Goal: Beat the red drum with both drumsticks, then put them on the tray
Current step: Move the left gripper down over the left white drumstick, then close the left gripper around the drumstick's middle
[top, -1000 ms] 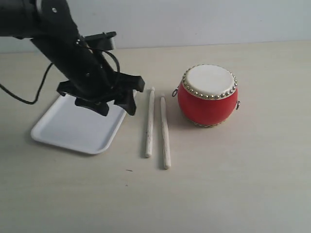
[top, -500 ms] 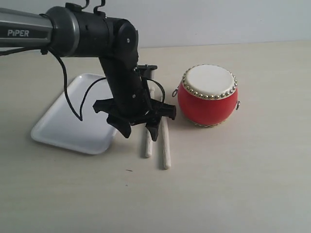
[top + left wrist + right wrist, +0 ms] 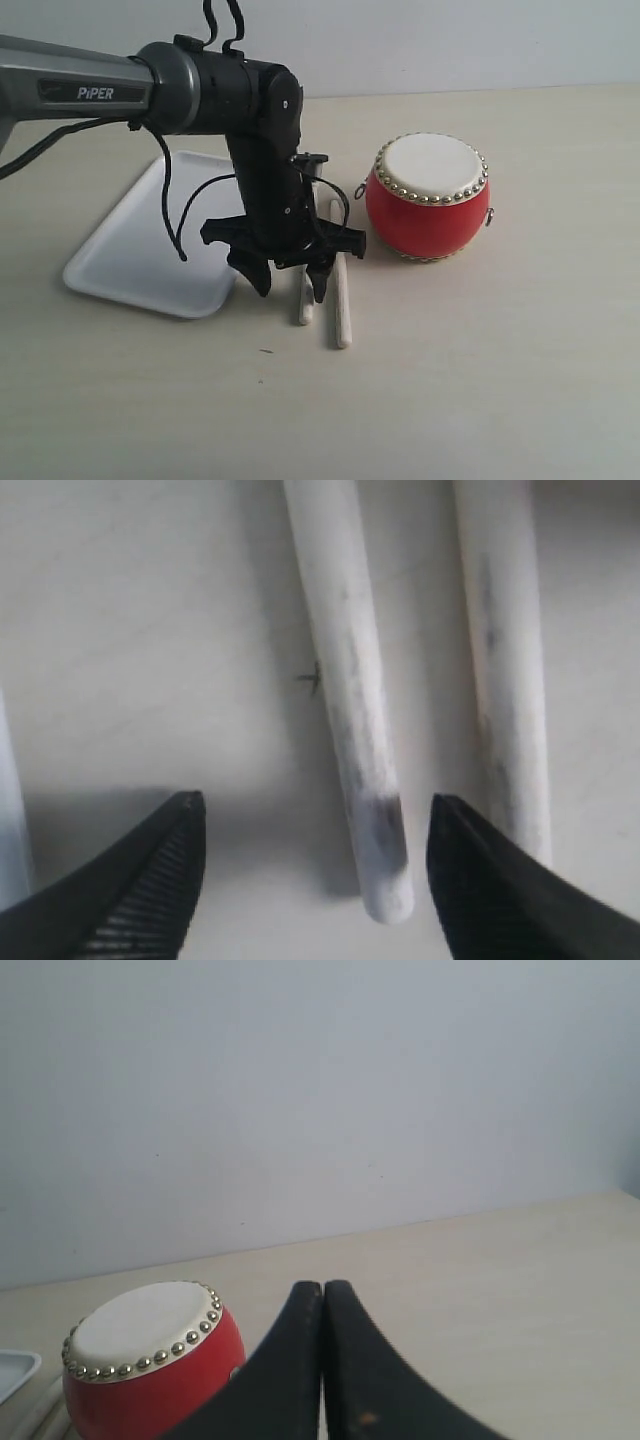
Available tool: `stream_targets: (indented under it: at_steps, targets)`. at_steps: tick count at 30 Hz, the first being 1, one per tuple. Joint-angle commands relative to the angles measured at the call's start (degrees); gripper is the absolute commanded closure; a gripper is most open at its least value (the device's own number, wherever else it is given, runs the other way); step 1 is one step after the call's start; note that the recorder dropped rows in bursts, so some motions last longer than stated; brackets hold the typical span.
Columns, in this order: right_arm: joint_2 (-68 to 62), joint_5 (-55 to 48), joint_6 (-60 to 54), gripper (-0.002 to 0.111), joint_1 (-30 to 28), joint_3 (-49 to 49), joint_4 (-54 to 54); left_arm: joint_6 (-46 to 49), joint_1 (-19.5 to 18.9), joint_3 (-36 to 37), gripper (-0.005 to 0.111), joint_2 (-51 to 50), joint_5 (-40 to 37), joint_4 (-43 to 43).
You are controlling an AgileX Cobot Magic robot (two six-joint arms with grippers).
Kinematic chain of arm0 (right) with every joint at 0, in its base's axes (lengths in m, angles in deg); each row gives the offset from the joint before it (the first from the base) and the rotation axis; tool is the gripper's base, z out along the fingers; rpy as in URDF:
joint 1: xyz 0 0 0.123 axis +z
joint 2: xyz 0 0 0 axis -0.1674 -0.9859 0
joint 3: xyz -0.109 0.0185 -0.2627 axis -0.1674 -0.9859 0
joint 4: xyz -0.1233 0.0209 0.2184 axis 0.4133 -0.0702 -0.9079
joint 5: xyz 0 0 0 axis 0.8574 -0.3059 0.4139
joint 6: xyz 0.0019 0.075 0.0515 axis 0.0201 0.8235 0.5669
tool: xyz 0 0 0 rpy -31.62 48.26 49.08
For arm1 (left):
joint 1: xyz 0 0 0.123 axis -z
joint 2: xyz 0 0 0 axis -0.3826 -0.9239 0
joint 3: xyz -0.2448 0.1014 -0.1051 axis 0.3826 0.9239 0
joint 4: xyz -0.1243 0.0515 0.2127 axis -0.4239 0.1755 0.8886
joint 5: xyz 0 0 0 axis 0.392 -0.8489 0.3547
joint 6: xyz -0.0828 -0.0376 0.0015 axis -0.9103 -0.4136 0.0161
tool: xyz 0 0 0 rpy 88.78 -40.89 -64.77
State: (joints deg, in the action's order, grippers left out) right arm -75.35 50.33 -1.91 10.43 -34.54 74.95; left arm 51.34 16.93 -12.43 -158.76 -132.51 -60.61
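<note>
Two pale wooden drumsticks lie side by side on the table, between the white tray point(image 3: 140, 255) and the red drum point(image 3: 428, 200). My left gripper point(image 3: 291, 292) hangs open low over their near ends. In the left wrist view the left gripper point(image 3: 315, 825) straddles the end of one drumstick point(image 3: 350, 680), without touching it. The other drumstick point(image 3: 500, 660) runs just outside one finger point(image 3: 490, 880). In the exterior view these are the left drumstick point(image 3: 305, 308) and the right drumstick point(image 3: 342, 310). My right gripper point(image 3: 322, 1288) is shut and empty, away from the drum point(image 3: 150, 1360).
The tray's rim point(image 3: 8, 820) shows at the edge of the left wrist view, close beside the gripper. A tray corner point(image 3: 15, 1370) shows past the drum in the right wrist view. Bare table stretches in front and to the right of the drum.
The left arm has swung from over the tray rightward and down onto the drumsticks' near ends, lowering a little more in the last half second. Drum, sticks and tray have not moved.
</note>
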Motion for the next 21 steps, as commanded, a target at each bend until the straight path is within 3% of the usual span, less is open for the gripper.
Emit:
stream_targets:
  at_steps: [1,6,21]
  targets:
    - [0.4,0.2,-0.1,0.108,0.2,-0.3,0.3,-1.3,0.2,-2.1,0.045,-1.3,-3.4,1.7]
    - [0.4,0.2,-0.1,0.108,0.2,-0.3,0.3,-2.7,0.5,-2.2,0.050,-2.4,-3.8,1.7]
    - [0.4,0.2,-0.1,0.108,0.2,-0.3,0.3,-2.9,1.2,-2.3,0.050,-3.2,-2.3,2.6]
